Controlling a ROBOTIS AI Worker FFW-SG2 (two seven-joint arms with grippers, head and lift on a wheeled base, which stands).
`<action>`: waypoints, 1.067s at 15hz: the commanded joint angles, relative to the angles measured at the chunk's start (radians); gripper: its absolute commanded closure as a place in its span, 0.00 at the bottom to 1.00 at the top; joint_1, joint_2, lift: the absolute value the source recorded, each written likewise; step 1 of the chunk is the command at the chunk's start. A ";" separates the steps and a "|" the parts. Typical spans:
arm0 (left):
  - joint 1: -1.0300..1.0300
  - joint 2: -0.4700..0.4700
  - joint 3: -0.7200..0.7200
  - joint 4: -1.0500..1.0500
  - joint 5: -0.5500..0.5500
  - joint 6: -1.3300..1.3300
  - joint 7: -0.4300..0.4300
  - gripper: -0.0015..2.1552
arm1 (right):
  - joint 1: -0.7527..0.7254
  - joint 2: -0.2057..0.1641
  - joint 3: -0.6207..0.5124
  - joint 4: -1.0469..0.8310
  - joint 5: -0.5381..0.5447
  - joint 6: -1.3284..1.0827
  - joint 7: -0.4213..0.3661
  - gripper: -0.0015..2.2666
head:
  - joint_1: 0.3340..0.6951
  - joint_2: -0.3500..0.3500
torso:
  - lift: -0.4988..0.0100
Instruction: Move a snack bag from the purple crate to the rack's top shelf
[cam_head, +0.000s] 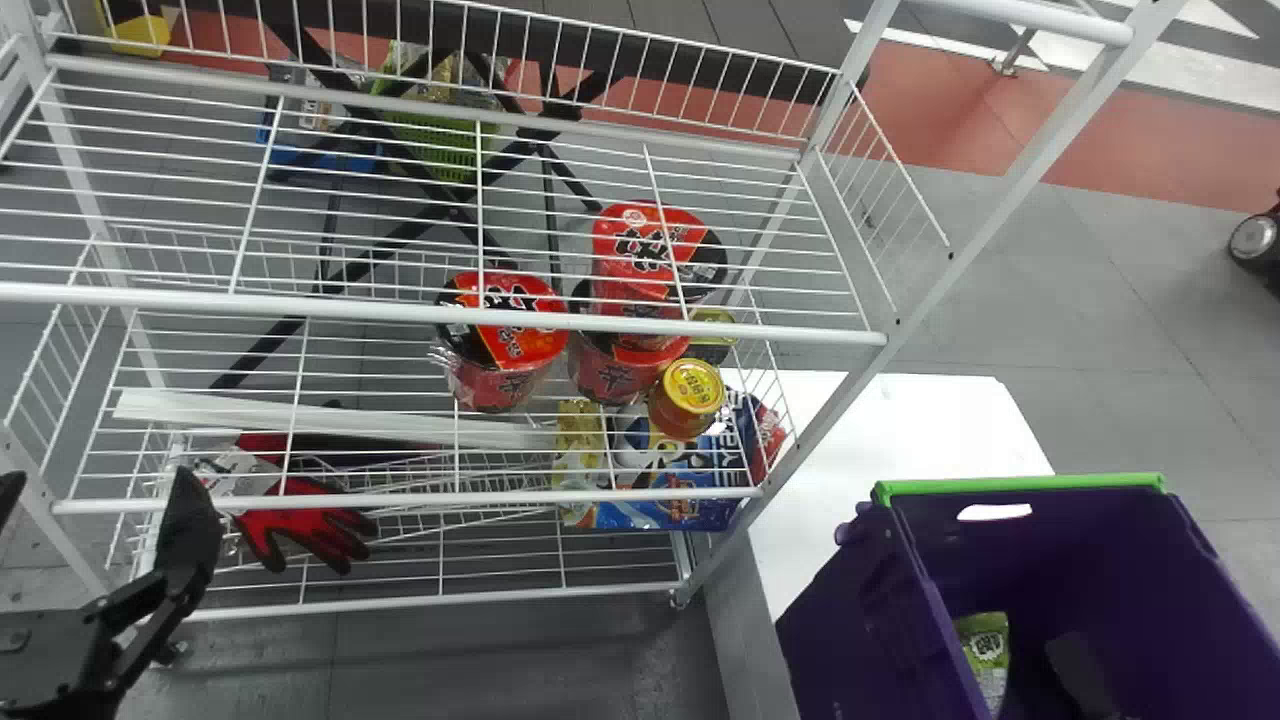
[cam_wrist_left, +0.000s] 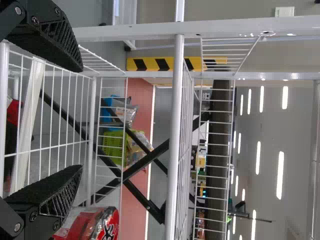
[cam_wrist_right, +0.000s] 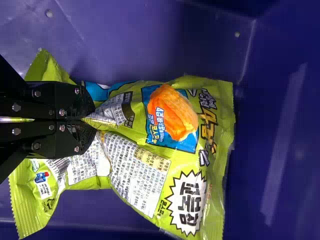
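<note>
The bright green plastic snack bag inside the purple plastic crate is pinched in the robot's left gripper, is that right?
Not quite: it is the robot's right gripper that pinches the bright green plastic snack bag; the right wrist view shows this. The bag is indeed inside the purple plastic crate.

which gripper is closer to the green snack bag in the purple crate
Right. The right gripper has the green snack bag pinched inside the purple crate; the left gripper is open by the white wire rack, away from the bag.
</note>
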 joint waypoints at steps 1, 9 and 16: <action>-0.002 0.000 0.001 0.003 0.000 0.004 0.000 0.06 | 0.013 0.002 -0.003 -0.003 0.000 0.001 -0.005 0.74 | 1.00 0.00 | 0.15; 0.002 -0.002 -0.026 0.001 -0.024 0.010 0.029 0.06 | 0.090 0.042 -0.062 -0.121 -0.033 -0.015 0.007 0.74 | 1.00 0.00 | 0.21; 0.005 -0.002 -0.054 -0.014 -0.049 0.004 0.064 0.06 | 0.135 0.081 -0.094 -0.203 -0.078 -0.061 0.051 0.74 | 1.00 0.00 | 0.26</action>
